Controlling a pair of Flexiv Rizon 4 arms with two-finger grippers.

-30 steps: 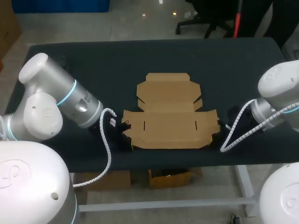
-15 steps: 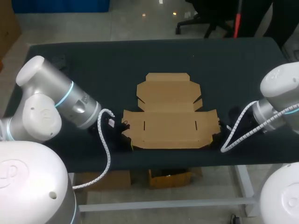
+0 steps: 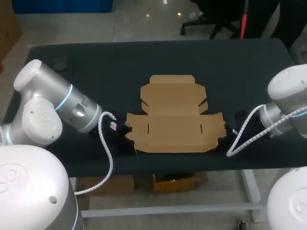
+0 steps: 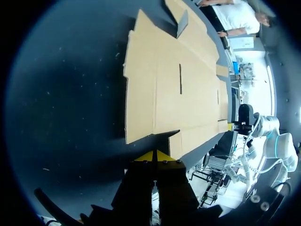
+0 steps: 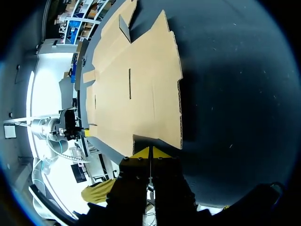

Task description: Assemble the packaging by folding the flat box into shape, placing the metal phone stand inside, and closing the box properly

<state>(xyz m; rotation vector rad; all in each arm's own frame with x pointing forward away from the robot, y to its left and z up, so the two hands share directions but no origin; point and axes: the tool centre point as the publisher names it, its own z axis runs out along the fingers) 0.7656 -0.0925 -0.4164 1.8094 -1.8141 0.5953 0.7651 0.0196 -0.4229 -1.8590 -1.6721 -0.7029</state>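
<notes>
The right gripper (image 5: 149, 151) has its yellow-tipped fingers pressed together, the tips just at the near edge of the flat cardboard box (image 5: 136, 89). The box lies unfolded on the dark tabletop (image 5: 225, 94), one long side close to the tabletop's edge and one small far flap raised. Past its far end is the left gripper (image 5: 81, 130).

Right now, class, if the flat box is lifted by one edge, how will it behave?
The flat box is a thin, wide sheet: probably light and saggy. Its creases and slots suggest bending along the folds. Lying flat, it would likely slide, not tip.
</notes>
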